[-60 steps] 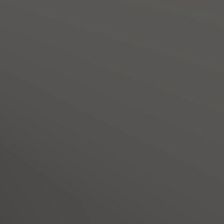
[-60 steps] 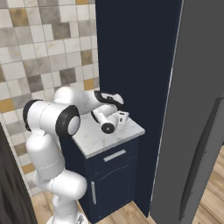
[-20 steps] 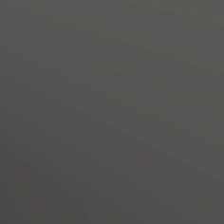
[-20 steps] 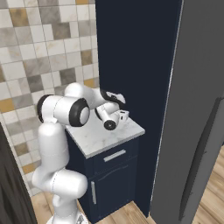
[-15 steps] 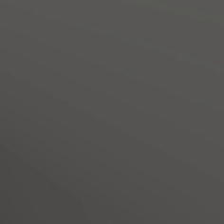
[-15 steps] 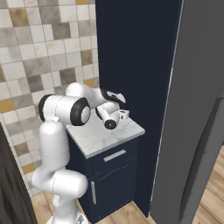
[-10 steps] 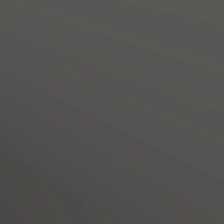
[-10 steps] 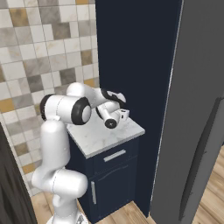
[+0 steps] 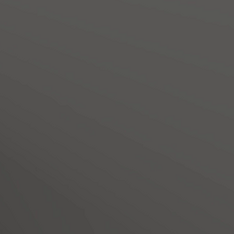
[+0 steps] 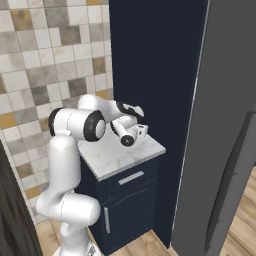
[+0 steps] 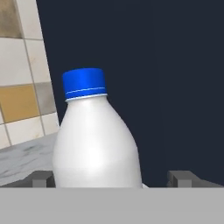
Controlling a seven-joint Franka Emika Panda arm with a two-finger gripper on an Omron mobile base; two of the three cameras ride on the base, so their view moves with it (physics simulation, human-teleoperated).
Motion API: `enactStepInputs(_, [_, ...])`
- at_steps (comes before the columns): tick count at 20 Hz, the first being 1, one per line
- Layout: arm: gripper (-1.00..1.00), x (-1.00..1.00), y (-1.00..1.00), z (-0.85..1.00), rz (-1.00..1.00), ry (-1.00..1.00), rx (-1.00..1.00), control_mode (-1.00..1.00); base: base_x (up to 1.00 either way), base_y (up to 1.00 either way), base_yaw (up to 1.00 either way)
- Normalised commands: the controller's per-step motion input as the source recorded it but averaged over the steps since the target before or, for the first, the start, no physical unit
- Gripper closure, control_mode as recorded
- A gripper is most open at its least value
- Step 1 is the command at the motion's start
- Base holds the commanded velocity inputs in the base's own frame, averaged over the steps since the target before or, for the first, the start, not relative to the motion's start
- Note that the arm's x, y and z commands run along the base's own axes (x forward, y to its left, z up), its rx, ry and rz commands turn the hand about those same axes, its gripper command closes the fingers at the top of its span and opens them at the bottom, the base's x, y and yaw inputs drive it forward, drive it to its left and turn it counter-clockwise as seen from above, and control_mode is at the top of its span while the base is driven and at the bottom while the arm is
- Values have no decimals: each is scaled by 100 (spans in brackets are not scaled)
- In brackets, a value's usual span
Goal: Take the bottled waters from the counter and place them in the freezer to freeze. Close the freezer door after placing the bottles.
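A plain whitish bottled water (image 11: 96,140) with a blue cap (image 11: 84,82) stands upright on the marble counter (image 10: 117,157), close in front of the hand. My gripper (image 11: 109,178) is open, with one fingertip on each side of the bottle's lower body and a clear gap only on the right. From the right base view, the gripper (image 10: 141,131) hovers low over the counter's back right corner, next to the navy wall. The freezer door (image 10: 225,125), a tall dark grey panel with a black bar handle (image 10: 227,185), stands at the right.
A flat dark grey surface (image 9: 117,117) sits close before the left base camera. A tiled wall (image 10: 45,60) rises behind the counter and a tall navy panel (image 10: 155,65) to its right. The navy cabinet (image 10: 127,200) below has silver handles. Wood floor lies underneath.
Since the earliest frame the arm's elbow has swung right and up. The hand has stayed at the counter's back right corner with its jaws open; over the last second almost nothing moved.
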Motion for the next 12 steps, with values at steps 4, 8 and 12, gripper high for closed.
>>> enactStepInputs(4, [-100, 0, 0, 0, 0, 0, 0, -100, 0, 0, 0])
enactStepInputs(8, [100, 0, 0, 0, 0, 0, 0, -100, 0, 0, 0])
enactStepInputs(12, [100, 0, 0, 0, 0, 0, 0, -100, 0, 0, 0])
